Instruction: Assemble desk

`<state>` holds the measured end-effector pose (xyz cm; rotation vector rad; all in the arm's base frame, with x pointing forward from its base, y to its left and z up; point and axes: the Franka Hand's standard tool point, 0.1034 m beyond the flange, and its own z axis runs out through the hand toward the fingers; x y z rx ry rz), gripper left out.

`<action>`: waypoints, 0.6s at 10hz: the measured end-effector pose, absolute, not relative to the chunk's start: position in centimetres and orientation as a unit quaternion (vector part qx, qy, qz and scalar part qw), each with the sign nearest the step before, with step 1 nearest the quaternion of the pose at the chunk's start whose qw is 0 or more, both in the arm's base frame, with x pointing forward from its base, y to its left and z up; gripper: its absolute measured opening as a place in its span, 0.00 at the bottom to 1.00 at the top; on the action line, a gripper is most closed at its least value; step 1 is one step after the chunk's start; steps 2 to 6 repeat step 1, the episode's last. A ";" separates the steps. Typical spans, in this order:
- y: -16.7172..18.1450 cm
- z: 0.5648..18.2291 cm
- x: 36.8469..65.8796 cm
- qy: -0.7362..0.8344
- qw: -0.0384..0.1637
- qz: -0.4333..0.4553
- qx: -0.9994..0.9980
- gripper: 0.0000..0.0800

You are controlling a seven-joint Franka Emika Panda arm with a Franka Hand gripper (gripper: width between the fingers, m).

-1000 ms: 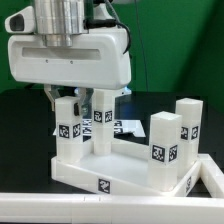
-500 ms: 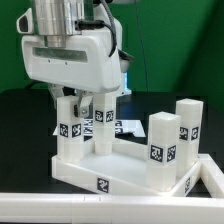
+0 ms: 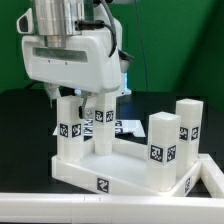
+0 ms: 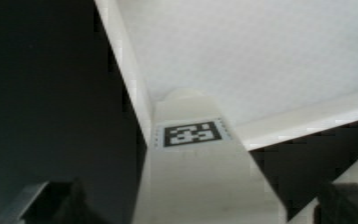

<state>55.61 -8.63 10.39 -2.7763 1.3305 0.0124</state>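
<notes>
The desk top (image 3: 120, 176) lies upside down on the black table, a white rimmed tray. Four white tagged legs stand up from its corners. My gripper (image 3: 70, 98) hangs over the leg (image 3: 68, 128) at the exterior view's left front. One dark finger stands on each side of that leg's upper end. In the wrist view the same leg (image 4: 201, 160) with its tag runs between the fingers (image 4: 51, 202), and dark gaps separate it from both. My gripper (image 4: 201, 206) is open and grips nothing. The desk top (image 4: 247, 50) fills the space behind the leg.
Three other legs stand at the left rear (image 3: 102, 124), right front (image 3: 163, 150) and right rear (image 3: 188, 124). The marker board (image 3: 125, 125) lies on the table behind the desk. A white rail (image 3: 60, 206) runs along the front edge.
My hand has turned about its upright axis above the left front leg. The fingers have spread apart and let go of that leg, which stays standing.
</notes>
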 end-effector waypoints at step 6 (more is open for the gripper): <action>-8.6 10.4 55.6 0.432 0.031 0.004 -0.901 0.81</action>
